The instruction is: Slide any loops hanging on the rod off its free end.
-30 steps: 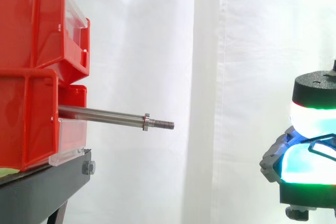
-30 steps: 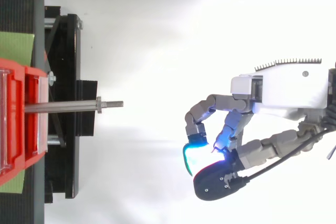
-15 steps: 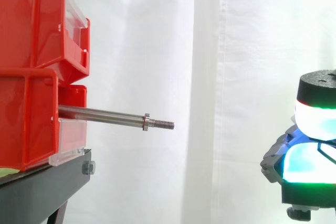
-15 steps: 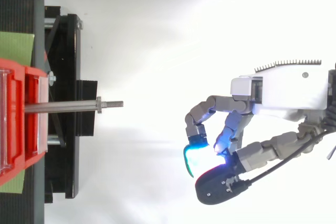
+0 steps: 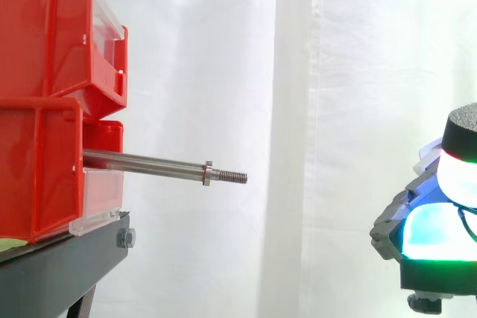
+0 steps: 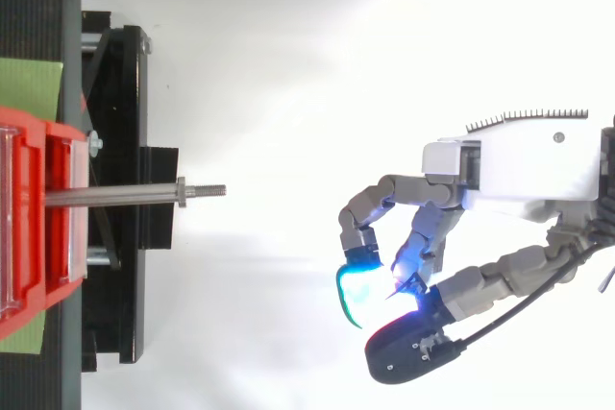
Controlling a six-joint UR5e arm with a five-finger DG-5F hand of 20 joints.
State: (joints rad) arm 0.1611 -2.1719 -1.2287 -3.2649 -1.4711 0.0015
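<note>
**Rod** – steel bar sticking out level from between the stacked red bins. It ends in a small collar and a short threaded tip, which is its free end. From bins to tip the bar is bare in both the side and top views: no loop hangs on it, and none lies under it.

**Bins and stand** – the bins sit at the rod's fixed end, on a black stand that reaches out below the rod's inner half. A green sheet lies under the bins, behind the rod's root.

**Hand** – well apart from the rod, out past its free end. It sits lower than the tip in the side view and off the rod's line in the top view. It touches nothing of the rod. I cannot tell whether it is closed on anything; the glow at its tips hides what, if anything, lies there.

**Curtain** – white, behind the rod.

**Step in hand** – judged as the end of the job, since the rod carries nothing left to slide off.

**Next move** – likely to keep clear of the threaded tip and let go of anything it may carry. A last look along the rod for a missed loop would settle it.
</note>
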